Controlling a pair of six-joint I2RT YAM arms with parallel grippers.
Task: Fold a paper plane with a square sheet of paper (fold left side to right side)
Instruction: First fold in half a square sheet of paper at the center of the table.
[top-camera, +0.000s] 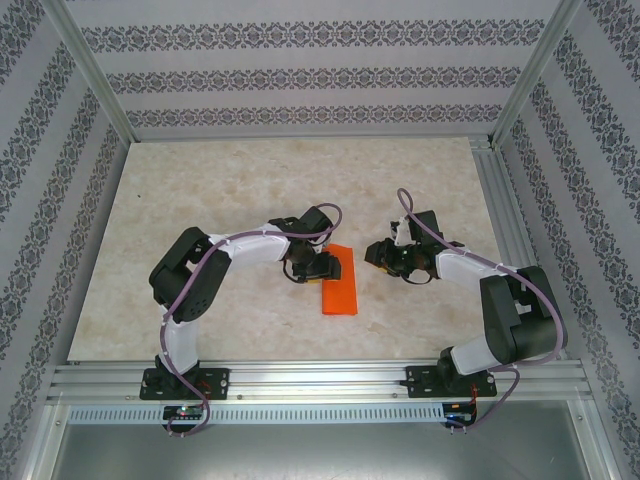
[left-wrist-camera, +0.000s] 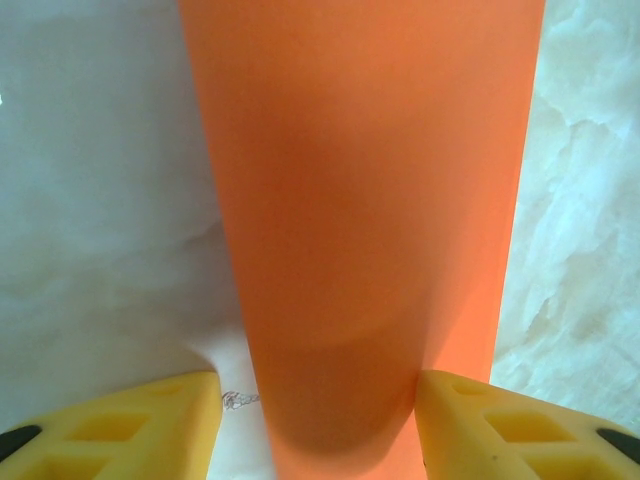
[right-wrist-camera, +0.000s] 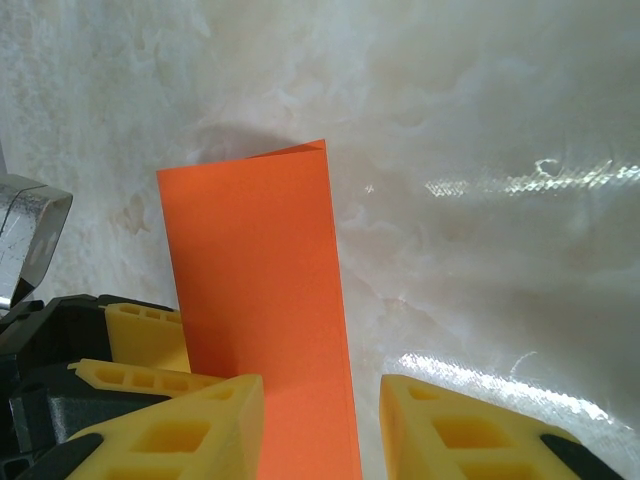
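Observation:
The square sheet of paper (top-camera: 339, 288) lies on the table folded in half into a narrow orange rectangle. My left gripper (top-camera: 322, 266) hovers low over its upper left part. In the left wrist view the paper (left-wrist-camera: 365, 200) runs between the yellow fingers (left-wrist-camera: 120, 430), which stand apart; the right one is over the paper, inside its right edge. My left gripper (left-wrist-camera: 318, 440) is open. My right gripper (top-camera: 386, 254) sits just right of the sheet. It is open (right-wrist-camera: 320, 430) over the paper's (right-wrist-camera: 255, 270) right edge, and the two layers gape slightly at the far end.
The pale marble-look table top (top-camera: 220, 190) extends free behind and to the left. Aluminium rails (top-camera: 320, 380) run along the near edge and a post stands at the right (top-camera: 500, 200). Patterned walls enclose the cell.

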